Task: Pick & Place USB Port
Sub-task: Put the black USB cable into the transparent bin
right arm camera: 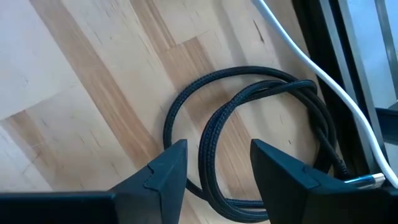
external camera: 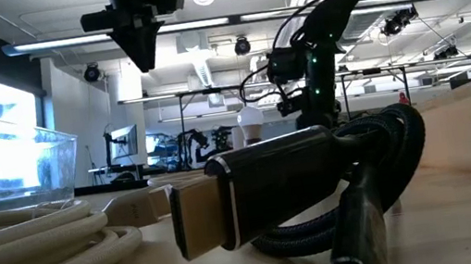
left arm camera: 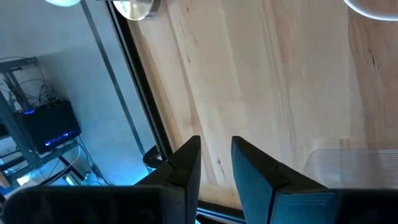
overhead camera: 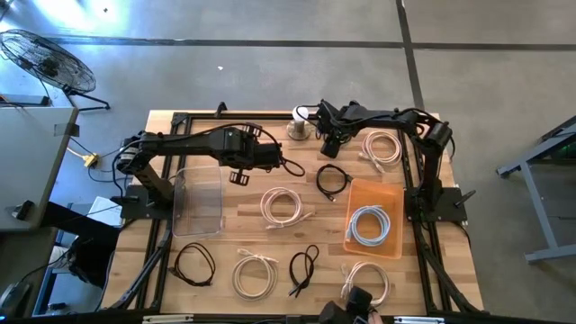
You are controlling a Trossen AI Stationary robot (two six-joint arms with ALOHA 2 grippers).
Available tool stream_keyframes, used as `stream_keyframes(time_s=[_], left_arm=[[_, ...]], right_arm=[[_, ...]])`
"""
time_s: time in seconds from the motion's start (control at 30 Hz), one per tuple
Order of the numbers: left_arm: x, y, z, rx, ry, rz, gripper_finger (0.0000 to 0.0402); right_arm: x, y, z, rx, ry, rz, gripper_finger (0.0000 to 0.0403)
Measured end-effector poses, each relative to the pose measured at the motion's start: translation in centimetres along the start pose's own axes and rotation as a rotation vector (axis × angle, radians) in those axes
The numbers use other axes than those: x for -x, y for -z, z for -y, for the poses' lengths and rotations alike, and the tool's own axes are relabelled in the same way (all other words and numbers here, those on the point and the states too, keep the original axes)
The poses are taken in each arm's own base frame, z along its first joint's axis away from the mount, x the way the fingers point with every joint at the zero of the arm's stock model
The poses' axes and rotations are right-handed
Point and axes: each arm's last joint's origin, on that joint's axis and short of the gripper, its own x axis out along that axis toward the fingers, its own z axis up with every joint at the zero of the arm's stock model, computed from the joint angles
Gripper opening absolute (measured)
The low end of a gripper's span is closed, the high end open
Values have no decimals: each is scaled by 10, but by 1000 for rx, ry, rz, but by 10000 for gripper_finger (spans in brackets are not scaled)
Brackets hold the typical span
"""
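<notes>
The right claw [overhead camera: 332, 148] hangs above the far middle of the wooden worktop [overhead camera: 243, 202], just over a coiled black braided cable [overhead camera: 332, 180]. In the right wrist view its two dark fingers [right arm camera: 163, 174] stand apart, with the braided cable [right arm camera: 249, 130] lying flat on the wood between and beyond them; the claw holds nothing. A white cable [right arm camera: 323, 87] runs beside this black coil, near the worktop's edge.

The left claw [overhead camera: 241, 176] hovers over bare wood beside a clear plastic bin [overhead camera: 199, 200]. Its fingers [left arm camera: 186, 165] are only a little apart and hold nothing.

An orange tray [overhead camera: 384, 193] at the right side carries one light blue coiled cable [overhead camera: 369, 225]. White coils [overhead camera: 284, 206] and black coils [overhead camera: 193, 265] lie spread over the worktop. In the low view a black cable plug with a metal end [external camera: 227, 203] lies very close to the camera, next to thick white cable loops [external camera: 28, 243].
</notes>
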Motion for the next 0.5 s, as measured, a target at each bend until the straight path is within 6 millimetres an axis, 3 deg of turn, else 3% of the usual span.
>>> stream_keyframes(time_s=[0.37, 0.5], left_arm=[[0, -1, 1, 2, 24, 12, 87], [0, -1, 1, 2, 24, 12, 87]], right_arm=[[-15, 2, -3, 1, 13, -46, 166], [-19, 2, -4, 30, -2, -52, 135]])
